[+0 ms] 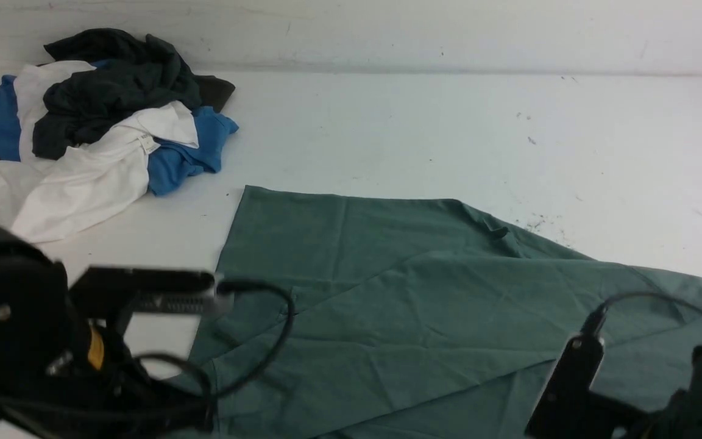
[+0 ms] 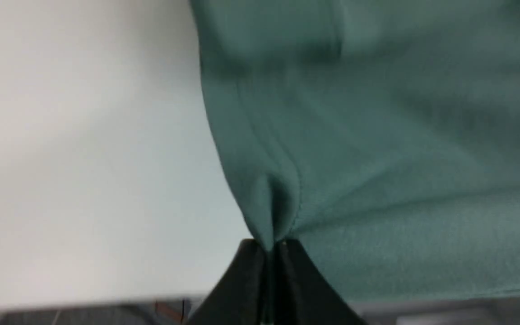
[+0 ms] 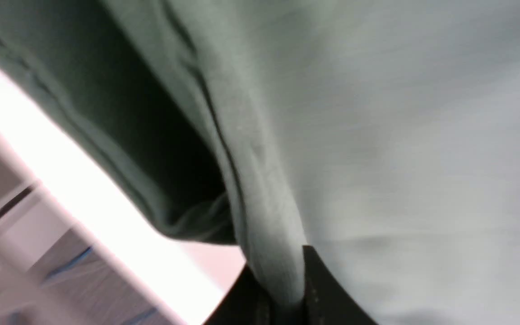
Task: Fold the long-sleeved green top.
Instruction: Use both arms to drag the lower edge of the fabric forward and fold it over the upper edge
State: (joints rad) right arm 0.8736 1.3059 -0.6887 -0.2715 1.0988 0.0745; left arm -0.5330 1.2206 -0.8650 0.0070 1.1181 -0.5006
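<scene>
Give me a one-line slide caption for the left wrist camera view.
Left gripper shut on a pinched fold at the edge of the green long-sleeved top, white table alongside.

White tbl (image 1: 400, 122): green top (image 1: 387, 292), clothes pile (image 1: 95, 122)

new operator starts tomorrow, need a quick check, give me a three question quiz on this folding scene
1. True or false: the left gripper is shut on an edge of the green long-sleeved top.
2. Where does the pile of clothes lie?
A) on the top
B) at the far left of the table, apart from the top
C) off the table
3. Short answer: what is the right gripper shut on?

Key: 1 true; 2 B; 3 a fold of the green long-sleeved top.
</scene>
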